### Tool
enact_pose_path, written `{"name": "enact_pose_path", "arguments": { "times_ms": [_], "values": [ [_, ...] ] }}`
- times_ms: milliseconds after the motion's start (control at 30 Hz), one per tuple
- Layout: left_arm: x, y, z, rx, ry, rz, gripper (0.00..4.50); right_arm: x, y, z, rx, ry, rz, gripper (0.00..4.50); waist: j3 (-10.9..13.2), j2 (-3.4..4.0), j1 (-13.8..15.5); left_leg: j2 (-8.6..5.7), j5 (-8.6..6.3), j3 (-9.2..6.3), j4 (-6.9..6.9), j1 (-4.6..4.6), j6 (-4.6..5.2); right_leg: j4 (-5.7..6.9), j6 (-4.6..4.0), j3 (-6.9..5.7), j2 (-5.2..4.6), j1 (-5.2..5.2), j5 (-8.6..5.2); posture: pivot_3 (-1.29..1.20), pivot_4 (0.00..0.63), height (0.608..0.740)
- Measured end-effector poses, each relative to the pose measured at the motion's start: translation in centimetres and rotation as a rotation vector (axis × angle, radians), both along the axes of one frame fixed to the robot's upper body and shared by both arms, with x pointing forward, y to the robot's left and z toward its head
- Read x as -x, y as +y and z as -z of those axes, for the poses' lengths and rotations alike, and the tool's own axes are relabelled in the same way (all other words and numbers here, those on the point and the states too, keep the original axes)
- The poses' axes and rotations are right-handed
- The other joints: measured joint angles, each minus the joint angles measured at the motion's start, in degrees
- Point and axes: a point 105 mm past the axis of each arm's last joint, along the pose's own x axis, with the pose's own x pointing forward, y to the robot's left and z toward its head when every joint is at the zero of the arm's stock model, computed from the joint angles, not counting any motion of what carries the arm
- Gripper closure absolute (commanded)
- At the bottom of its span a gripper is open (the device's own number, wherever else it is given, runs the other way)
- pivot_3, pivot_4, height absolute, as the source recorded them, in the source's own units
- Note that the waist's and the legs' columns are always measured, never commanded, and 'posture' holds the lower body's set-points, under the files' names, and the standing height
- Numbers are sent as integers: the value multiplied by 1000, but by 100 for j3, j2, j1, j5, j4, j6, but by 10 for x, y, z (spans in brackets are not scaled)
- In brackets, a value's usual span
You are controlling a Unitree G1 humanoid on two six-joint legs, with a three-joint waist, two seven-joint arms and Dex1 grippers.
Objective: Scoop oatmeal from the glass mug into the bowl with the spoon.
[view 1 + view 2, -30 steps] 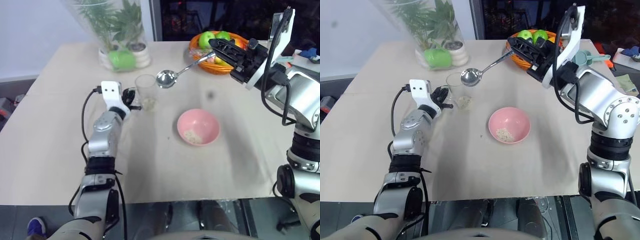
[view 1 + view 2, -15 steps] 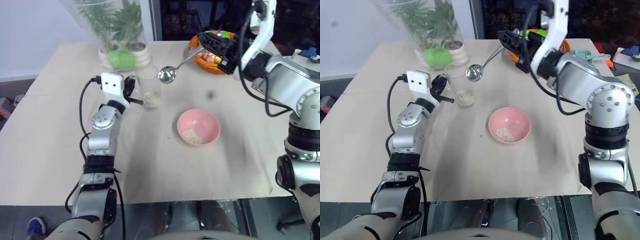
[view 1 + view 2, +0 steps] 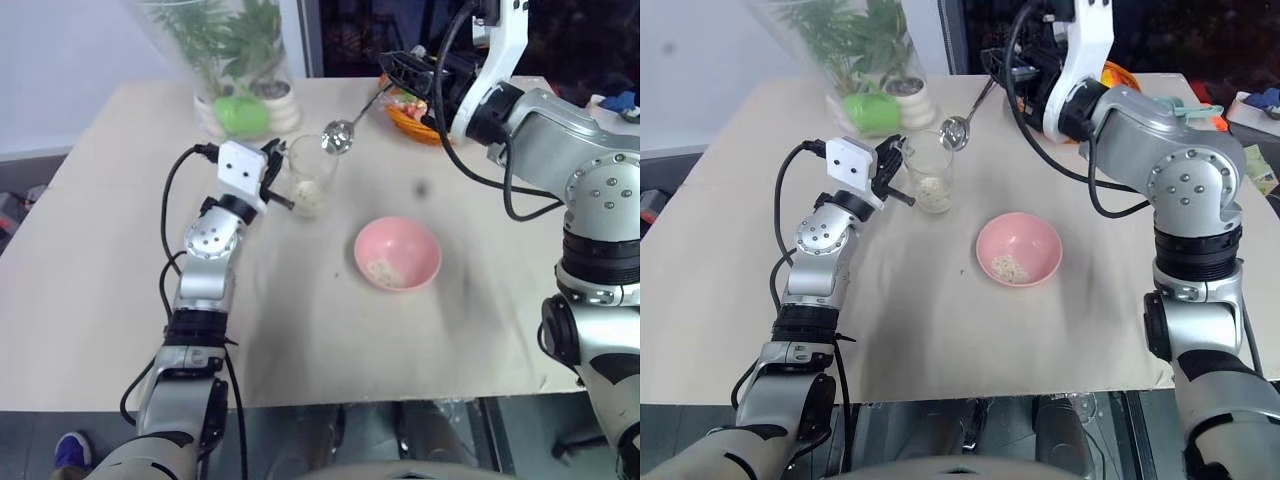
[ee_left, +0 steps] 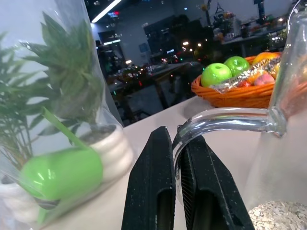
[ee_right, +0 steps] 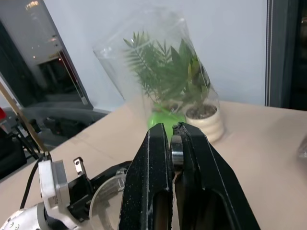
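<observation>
My left gripper [image 4: 177,191] is shut on the handle of the glass mug [image 3: 311,178]. The mug hangs slightly tilted just above the table, with pale oatmeal [image 3: 311,201] at its bottom. My right gripper [image 3: 392,64] is shut on the handle end of the silver spoon [image 3: 338,137]. The spoon's head hovers close above the far side of the mug's rim. The pink bowl [image 3: 397,254] sits on the table nearer me and to the right, holding a small heap of oatmeal [image 3: 1009,267].
A potted plant in a clear plastic bag stands at the back left, just behind the mug. An orange fruit basket [image 3: 418,118] sits at the back right, partly behind my right arm. A teal scoop [image 3: 1180,112] lies beside the basket.
My left gripper has lifted the mug off the table and tipped it. My right gripper has swung left and rolled, bringing the spoon head from beside the mug to just above its rim.
</observation>
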Motion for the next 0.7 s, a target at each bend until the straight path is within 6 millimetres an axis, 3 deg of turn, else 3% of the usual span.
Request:
{"name": "enact_pose_path", "arguments": {
  "times_ms": [200, 367, 567, 700],
  "values": [
    [-2, 5, 4, -11, 17, -24, 4401, 5, -1, -25, -41, -59, -30, 4500, 0, 0, -7, 0, 0, 3, 1, 3, 0, 5, 0, 2, 1, 0, 0, 0, 150, 740],
    [-6, 8, 7, -18, 31, -50, 4401, 7, 5, -23, -37, -46, -61, 4500, 0, 0, 2, -4, 0, 2, 8, 1, 0, 8, 0, 1, -3, 0, 0, 0, 150, 740],
    [-7, 4, -4, -19, 3, -41, 4401, 7, 22, 1, 100, -62, -63, 4500, 0, 0, -10, -4, 0, 3, 12, 1, 0, 11, 0, 1, -3, 0, 0, 0, 150, 740],
    [-4, -10, -6, -76, -22, -13, 4401, 3, 37, 28, 319, -162, -36, 4500, 0, 0, -4, -5, 0, 3, 16, 1, 0, 11, 0, 0, -3, 0, 0, 0, 150, 740]
  ]
}}
